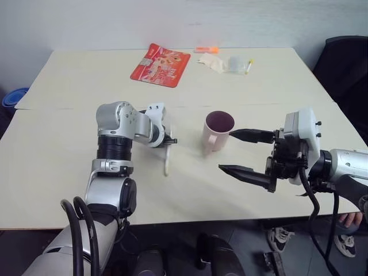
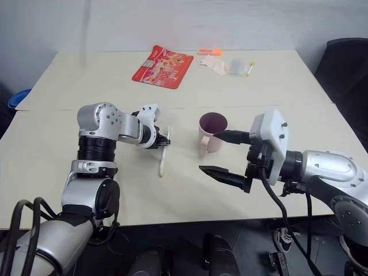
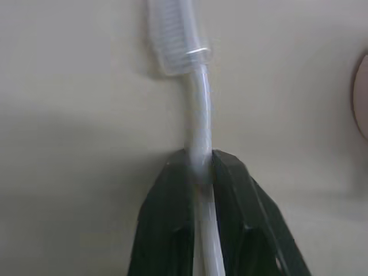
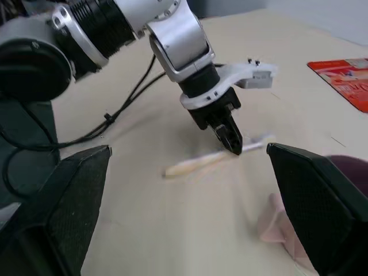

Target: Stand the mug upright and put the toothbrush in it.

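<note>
Jaws, head views: left gripper point(image 1: 171, 140) pinched on the slim white-cream plastic toothbrush point(image 1: 167, 162), lying flat on the pale wooden table point(image 1: 69, 144) just left of the upright pale pink ceramic mug point(image 1: 217, 131); right gripper point(image 1: 248, 154) spread wide beside the mug, holding nothing.

Left wrist view: black fingers point(image 3: 167, 224) clamp the smooth handle below the bristled head.

Right wrist view: toothbrush point(image 4: 195, 164) on the tabletop under the left gripper.

Handling, judged: light, stiff, slippery; mid-handle hold suits. Mug heavier, breakable.

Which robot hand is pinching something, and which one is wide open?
The left tool is pinched shut on the toothbrush lying on the table. The right tool, beside the mug, is wide open and holds nothing.
</note>
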